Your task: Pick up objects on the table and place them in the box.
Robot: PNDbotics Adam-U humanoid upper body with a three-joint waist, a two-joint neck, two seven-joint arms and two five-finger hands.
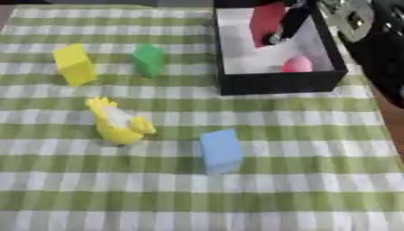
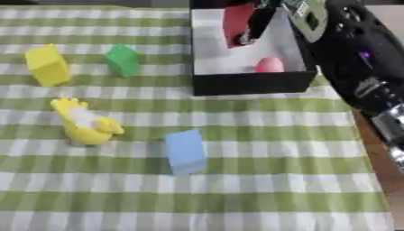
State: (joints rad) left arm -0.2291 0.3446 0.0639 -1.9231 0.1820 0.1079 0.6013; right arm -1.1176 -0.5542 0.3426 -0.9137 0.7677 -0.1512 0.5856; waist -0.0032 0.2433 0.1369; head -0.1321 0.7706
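Note:
A black box (image 1: 276,83) with a white inside stands at the back right of the checked cloth. A red block (image 1: 267,20) is held above its far part and a pink rounded thing (image 1: 297,64) lies near its front wall. My right hand (image 1: 290,20) reaches over the box from the upper right, holding the red block; the grip itself is hidden. On the cloth lie a yellow block (image 1: 75,64), a green block (image 1: 148,59), a yellow and white duck-like toy (image 1: 118,122) and a blue block (image 1: 221,150). The left hand shows in neither view.
My right arm (image 2: 363,67), black and bulky, runs along the table's right edge beside the box. The brown table edge (image 2: 378,149) shows at the right of the cloth.

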